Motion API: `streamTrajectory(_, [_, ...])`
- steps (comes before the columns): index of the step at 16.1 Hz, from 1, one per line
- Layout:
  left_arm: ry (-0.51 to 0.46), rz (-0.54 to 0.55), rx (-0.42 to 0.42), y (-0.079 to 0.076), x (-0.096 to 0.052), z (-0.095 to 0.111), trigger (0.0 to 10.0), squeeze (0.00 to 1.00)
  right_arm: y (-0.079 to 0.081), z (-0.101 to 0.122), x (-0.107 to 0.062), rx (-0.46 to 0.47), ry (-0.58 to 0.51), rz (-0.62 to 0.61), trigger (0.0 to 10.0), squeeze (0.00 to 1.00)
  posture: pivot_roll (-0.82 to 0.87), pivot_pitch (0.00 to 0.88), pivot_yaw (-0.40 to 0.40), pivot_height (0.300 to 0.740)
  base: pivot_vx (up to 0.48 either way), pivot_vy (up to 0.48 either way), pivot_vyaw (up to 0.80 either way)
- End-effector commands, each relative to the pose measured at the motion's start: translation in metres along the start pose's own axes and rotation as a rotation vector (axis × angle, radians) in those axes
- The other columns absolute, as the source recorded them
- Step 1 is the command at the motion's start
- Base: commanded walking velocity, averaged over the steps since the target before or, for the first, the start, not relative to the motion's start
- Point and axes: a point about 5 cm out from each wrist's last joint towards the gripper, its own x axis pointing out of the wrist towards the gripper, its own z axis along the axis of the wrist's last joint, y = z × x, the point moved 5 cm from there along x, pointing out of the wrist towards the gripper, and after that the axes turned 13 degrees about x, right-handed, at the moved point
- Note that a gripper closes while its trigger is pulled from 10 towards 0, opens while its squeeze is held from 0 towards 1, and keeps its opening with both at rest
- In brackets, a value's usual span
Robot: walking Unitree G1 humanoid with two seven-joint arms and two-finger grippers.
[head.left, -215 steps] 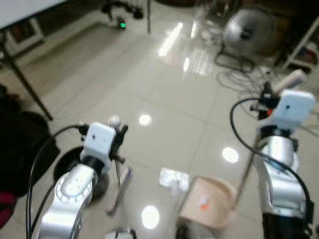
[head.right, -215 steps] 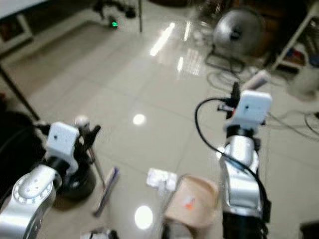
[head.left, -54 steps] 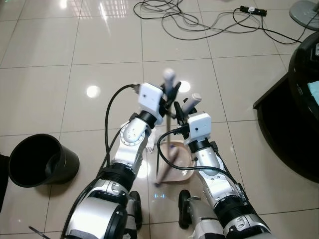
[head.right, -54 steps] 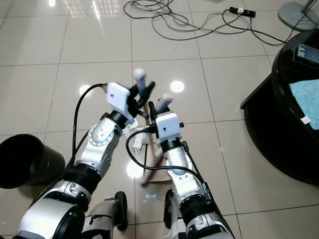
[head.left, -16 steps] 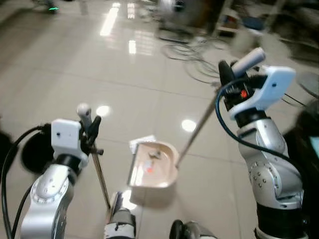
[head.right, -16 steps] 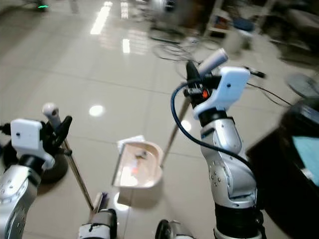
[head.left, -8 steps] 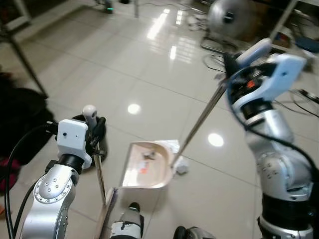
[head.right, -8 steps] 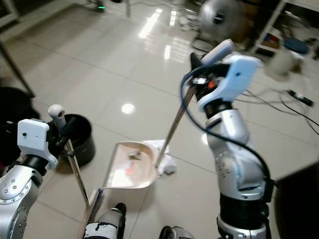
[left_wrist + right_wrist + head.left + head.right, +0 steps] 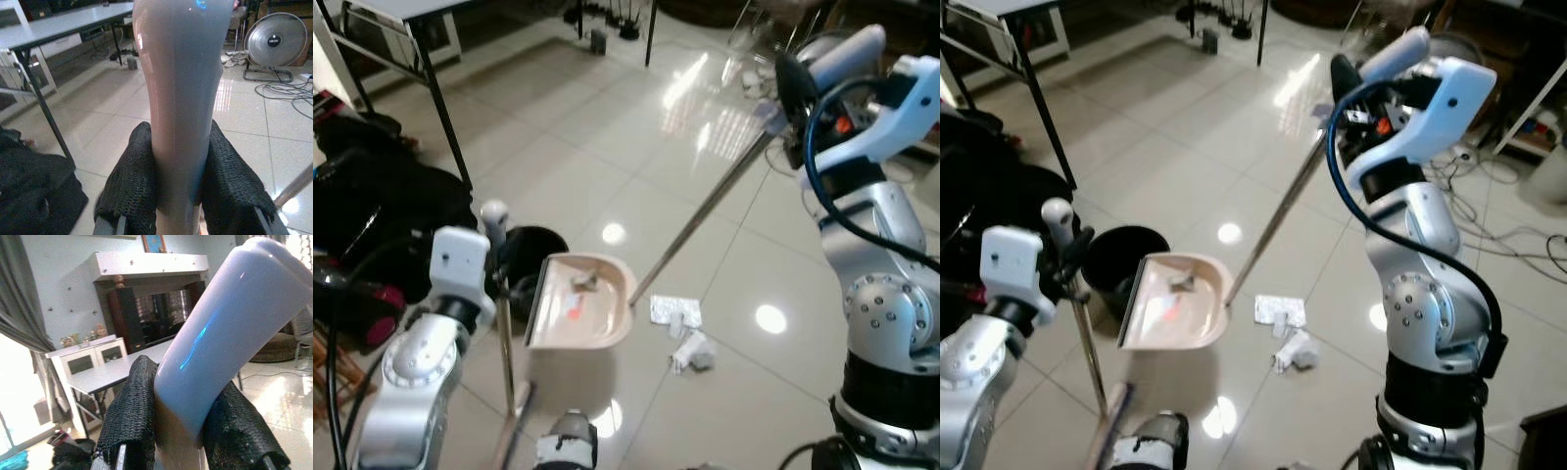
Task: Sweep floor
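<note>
Raised higher than half a second ago, the right hand [image 9: 1363, 69] is clamped on the dustpan handle [image 9: 1278, 217]; the dustpan [image 9: 1173, 302] hangs below it, beside the black bin [image 9: 1119, 255]. Left hand [image 9: 499, 257] grips the broom handle [image 9: 502, 323]. No readable writing.

Dustpan [image 9: 1175, 304] raised beside black bin [image 9: 1123, 257]; litter [image 9: 1288, 350] on floor.

We see open tiled floor [image 9: 607, 137] ahead; a black bin [image 9: 530, 257] stands just beside the raised dustpan [image 9: 579, 305], crumpled wrappers [image 9: 683, 333] lie near, desk legs [image 9: 435, 103] and black bags [image 9: 382, 201] crowd our left.
</note>
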Motion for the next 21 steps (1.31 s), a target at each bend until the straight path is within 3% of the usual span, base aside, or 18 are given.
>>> streamTrajectory(1, [-0.036,-0.014,0.014,-0.002,0.002,0.009,10.0,0.00,0.001,0.012,-0.002,-0.002,-0.041,0.000,10.0,0.00,0.16,0.076,-0.053,0.740,0.000,0.289,0.00])
streamTrajectory(5, [-0.047,-0.036,0.031,-0.005,0.006,0.013,10.0,0.00,-0.004,0.015,-0.005,0.028,-0.054,-0.031,10.0,0.00,0.17,0.073,-0.033,0.740,0.000,0.288,0.00])
streamTrajectory(9, [-0.052,-0.066,0.043,-0.005,0.013,0.013,10.0,0.00,-0.014,0.019,-0.007,-0.026,-0.069,-0.086,10.0,0.00,0.15,0.074,-0.007,0.740,0.000,0.285,0.00])
streamTrajectory(13, [-0.064,-0.078,0.040,-0.005,0.022,0.014,10.0,0.00,-0.007,0.028,0.001,-0.105,-0.066,-0.065,10.0,0.00,0.12,0.088,0.000,0.740,0.000,0.285,0.00])
streamTrajectory(18, [-0.059,-0.073,0.031,-0.006,0.018,0.011,10.0,0.00,-0.003,0.028,0.001,-0.091,-0.062,-0.063,10.0,0.00,0.11,0.097,-0.014,0.740,0.000,0.286,0.00])
streamTrajectory(21, [-0.070,-0.074,0.086,-0.009,0.017,0.014,10.0,0.00,-0.002,0.025,-0.001,-0.064,-0.061,-0.072,10.0,0.00,0.12,0.094,-0.008,0.740,0.000,-0.320,0.00])
